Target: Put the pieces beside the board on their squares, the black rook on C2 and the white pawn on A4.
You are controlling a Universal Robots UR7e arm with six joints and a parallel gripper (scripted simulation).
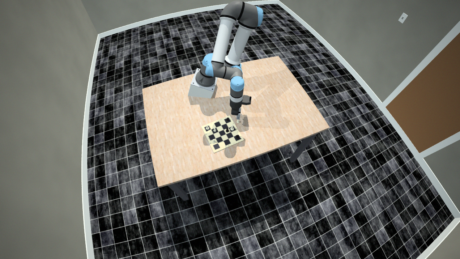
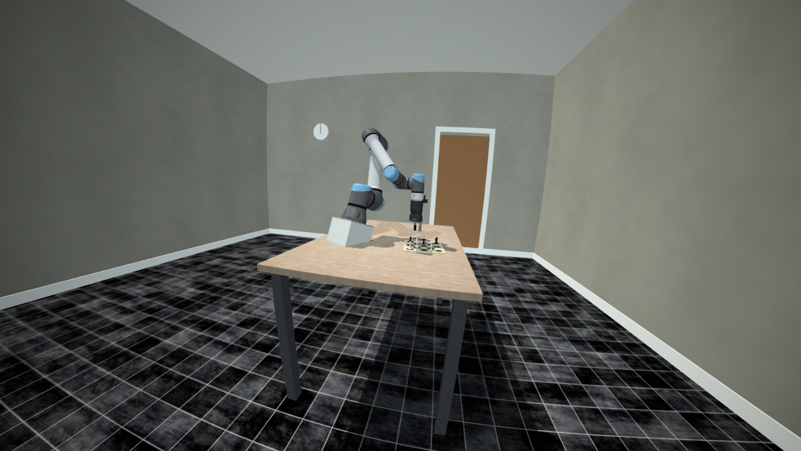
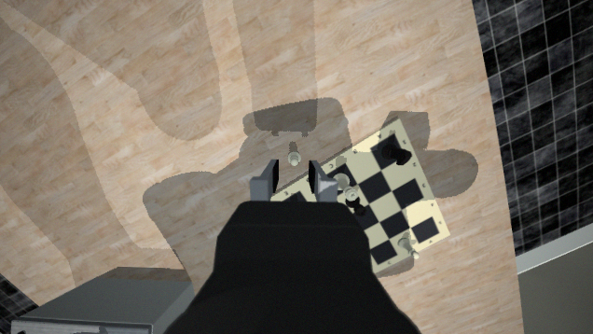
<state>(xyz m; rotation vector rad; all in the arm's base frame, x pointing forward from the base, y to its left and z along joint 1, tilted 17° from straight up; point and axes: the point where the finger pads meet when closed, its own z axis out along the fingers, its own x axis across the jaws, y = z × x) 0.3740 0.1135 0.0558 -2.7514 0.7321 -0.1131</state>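
Observation:
The white pawn [image 3: 293,158] stands upright on the table just off the edge of the small chessboard [image 3: 373,201]. My gripper [image 3: 294,170] is open and empty, and hangs a little above the pawn with a finger on each side of it in the wrist view. In the top view the gripper [image 1: 237,119] is at the far right edge of the board [image 1: 222,133]. A black piece [image 3: 355,203] stands on the board near two white pieces [image 3: 345,184]. I cannot tell whether it is the rook. Another black piece [image 3: 393,151] is on a corner square.
A further white piece [image 3: 406,244] stands near the board's opposite end. The robot's grey base box [image 1: 202,86] sits on the table behind the board. The table's edge runs close past the board's side away from the base.

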